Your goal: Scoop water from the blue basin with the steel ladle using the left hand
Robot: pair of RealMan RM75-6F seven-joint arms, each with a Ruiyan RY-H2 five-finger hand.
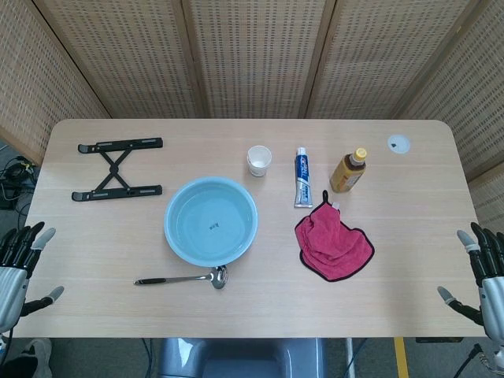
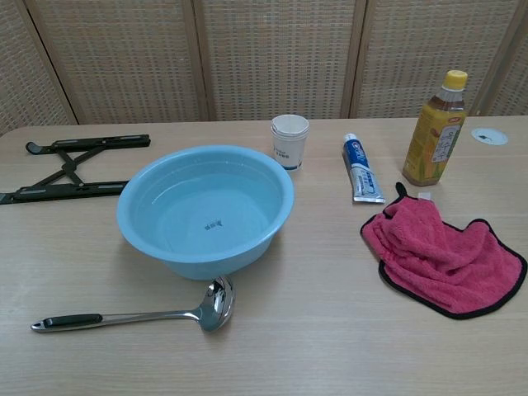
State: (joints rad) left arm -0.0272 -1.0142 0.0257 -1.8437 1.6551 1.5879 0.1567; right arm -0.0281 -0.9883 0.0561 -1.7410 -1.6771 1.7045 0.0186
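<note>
1. The left hand point(image 1: 17, 268) hung off the table's left edge, fingers spread, holding nothing.
2. The right hand point(image 1: 482, 272) hung off the right edge, likewise.
3. The steel ladle with black handle point(image 1: 183, 279) lay near the front edge, touching the round blue plastic basin point(image 1: 175, 235).

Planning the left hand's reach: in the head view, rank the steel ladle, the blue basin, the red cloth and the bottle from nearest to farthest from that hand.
From the left hand:
1. steel ladle, lying before the basin
2. blue basin, table centre
3. red cloth, right of the basin
4. bottle, behind the cloth, farthest
</note>
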